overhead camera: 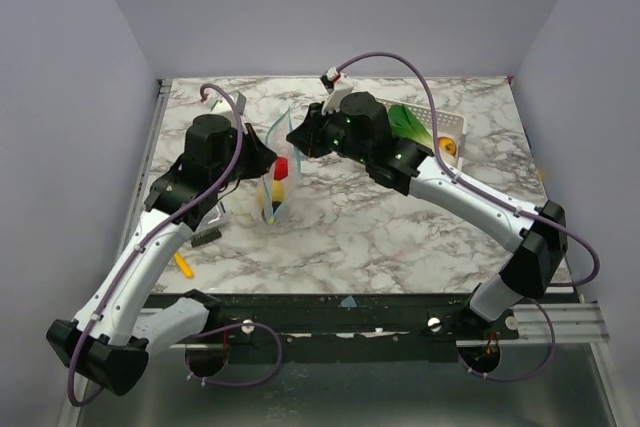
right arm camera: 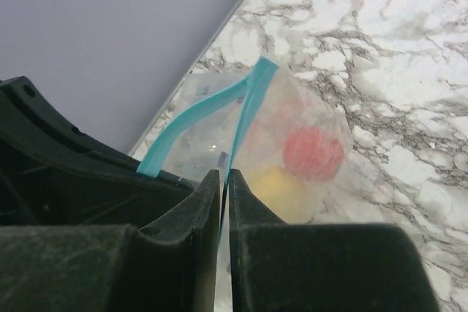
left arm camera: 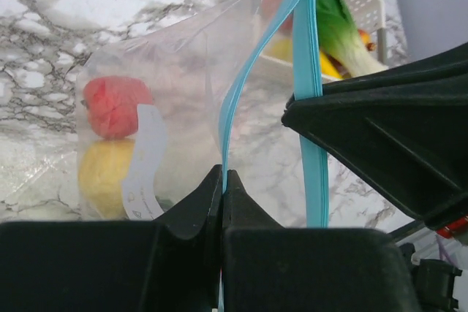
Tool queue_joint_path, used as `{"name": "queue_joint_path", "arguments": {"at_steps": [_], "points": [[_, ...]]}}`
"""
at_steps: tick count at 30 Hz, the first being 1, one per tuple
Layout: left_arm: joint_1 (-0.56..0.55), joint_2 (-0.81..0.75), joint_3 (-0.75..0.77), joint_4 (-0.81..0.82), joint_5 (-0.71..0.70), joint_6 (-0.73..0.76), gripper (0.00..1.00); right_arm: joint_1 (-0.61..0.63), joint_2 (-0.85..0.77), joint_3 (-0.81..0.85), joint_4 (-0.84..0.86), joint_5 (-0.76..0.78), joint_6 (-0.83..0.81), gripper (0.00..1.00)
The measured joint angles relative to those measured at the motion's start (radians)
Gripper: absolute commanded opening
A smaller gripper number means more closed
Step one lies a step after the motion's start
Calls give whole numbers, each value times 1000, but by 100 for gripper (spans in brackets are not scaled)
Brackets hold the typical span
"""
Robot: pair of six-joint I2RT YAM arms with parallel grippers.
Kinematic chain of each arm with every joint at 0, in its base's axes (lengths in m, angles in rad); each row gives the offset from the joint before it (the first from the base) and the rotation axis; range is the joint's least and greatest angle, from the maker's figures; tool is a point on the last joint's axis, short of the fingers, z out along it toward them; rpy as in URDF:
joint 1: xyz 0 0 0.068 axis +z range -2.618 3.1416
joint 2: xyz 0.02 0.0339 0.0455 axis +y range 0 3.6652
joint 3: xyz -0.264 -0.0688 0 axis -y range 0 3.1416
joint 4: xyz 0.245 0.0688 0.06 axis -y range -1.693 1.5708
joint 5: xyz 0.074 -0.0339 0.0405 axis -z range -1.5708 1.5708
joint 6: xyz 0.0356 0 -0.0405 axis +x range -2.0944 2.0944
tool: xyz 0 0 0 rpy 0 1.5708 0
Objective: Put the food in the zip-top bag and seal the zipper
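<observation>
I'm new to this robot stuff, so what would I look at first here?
Probably the clear crinkly plastic zip-top bag, held upright mid-table with the left gripper and right gripper each pinching its light blue zipper strip. Inside sit a round red toy food above a yellow toy food. Back right, a white perforated basket holds a green leafy toy vegetable.

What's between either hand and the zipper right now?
Nothing visible. The left hand and right hand are each shut directly on the zipper. Its two strips are parted between them, and the red food sits inside the bag.
</observation>
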Motion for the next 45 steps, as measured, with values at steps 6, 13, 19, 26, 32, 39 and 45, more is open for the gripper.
{"name": "queue_joint_path", "arguments": {"at_steps": [6, 13, 19, 26, 32, 39, 45], "points": [[21, 111, -45, -32, -26, 32, 0, 0, 74, -27, 4, 5, -4, 13], [34, 106, 32, -100, -35, 71, 0, 0, 131, 34, -44, -10, -11, 17], [34, 24, 46, -83, -35, 71, 0, 0, 92, 49, -15, -19, -8, 27], [34, 125, -3, -78, -35, 71, 0, 0, 98, 50, -37, -18, -12, 60], [34, 124, -8, -75, -35, 72, 0, 0, 94, 112, -100, 13, -58, 68], [34, 124, -8, -72, -35, 77, 0, 0, -26, 113, -156, 171, -134, 70], [34, 124, -8, -69, -35, 80, 0, -72, -182, 26, -143, 322, -194, 64]]}}
